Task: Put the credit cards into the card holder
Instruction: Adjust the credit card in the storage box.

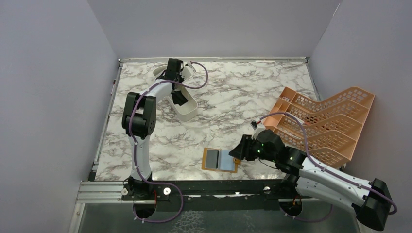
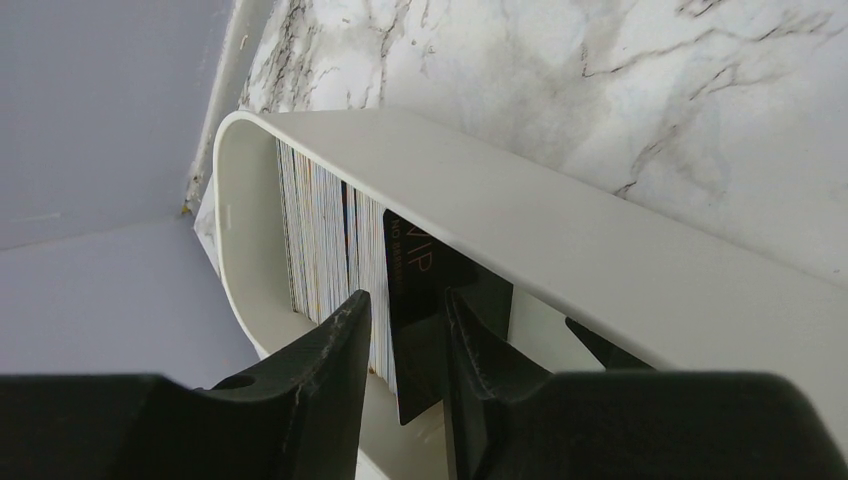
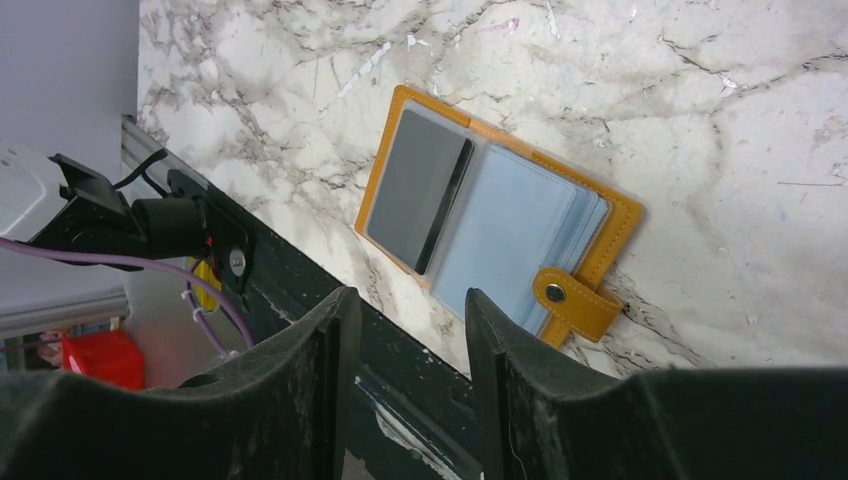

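Note:
The card holder (image 1: pixel 221 159) lies open near the table's front edge, orange-tan with a snap strap; in the right wrist view (image 3: pixel 590 235) a dark grey card (image 3: pixel 415 185) sits in its left panel and pale blue sleeves fill the right. My right gripper (image 1: pixel 236 151) (image 3: pixel 405 300) hovers open and empty just right of it, over the table top. My left gripper (image 1: pixel 179 97) (image 2: pixel 405 305) is down in the white oval tray (image 2: pixel 560 230). Its open jaws straddle a black credit card (image 2: pixel 415 290) marked VIP, which leans on the right finger. Several more cards (image 2: pixel 320 230) stand on edge behind it.
A large orange lattice rack (image 1: pixel 325 124) stands at the right, just behind my right arm. The white tray (image 1: pixel 190 115) lies at the back left near the wall. A black rail (image 3: pixel 300 290) runs along the table's front edge below the holder.

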Controlling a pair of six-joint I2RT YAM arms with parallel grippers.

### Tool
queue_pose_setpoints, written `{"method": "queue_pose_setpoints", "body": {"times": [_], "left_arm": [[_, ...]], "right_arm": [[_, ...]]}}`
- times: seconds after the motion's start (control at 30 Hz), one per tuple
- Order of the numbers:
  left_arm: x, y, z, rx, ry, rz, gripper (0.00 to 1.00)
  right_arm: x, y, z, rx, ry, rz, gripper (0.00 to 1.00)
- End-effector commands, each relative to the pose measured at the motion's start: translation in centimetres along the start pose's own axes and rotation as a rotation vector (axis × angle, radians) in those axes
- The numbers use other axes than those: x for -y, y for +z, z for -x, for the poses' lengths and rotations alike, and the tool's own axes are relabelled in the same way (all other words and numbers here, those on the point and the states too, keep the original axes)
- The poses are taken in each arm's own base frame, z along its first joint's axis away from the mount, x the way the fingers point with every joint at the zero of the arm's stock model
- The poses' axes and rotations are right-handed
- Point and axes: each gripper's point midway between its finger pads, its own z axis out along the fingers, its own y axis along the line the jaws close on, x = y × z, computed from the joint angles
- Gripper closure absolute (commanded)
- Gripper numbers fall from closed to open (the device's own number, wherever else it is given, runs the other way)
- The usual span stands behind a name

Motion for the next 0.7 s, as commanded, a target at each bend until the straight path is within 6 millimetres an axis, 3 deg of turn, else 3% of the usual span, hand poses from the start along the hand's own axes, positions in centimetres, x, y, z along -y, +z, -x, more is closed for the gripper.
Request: {"method": "queue_pose_setpoints", "body": {"times": [0.0, 0.2, 0.43, 0.67], "left_arm": [[-3.8, -1.7, 1.6, 0.027, -0.004, 0.099, 0.67], [-3.7, -2.1, 1.8, 0.020, 0.007, 0.099, 0.73], [-3.1, -3.4, 2.7, 0.027, -0.004, 0.079, 0.94], [-1.4, -5.4, 3.6, 0.026, -0.075, 0.009, 1.00]], "right_arm": [[-0.9, -0.1, 1.1, 0.039, -0.021, 0.017, 0.52], [-0.9, 0.0, 1.1, 0.036, -0.019, 0.021, 0.52], [-1.2, -0.2, 1.2, 0.041, -0.016, 0.034, 0.52], [-1.4, -0.2, 1.1, 0.039, -0.016, 0.045, 0.52]]}}
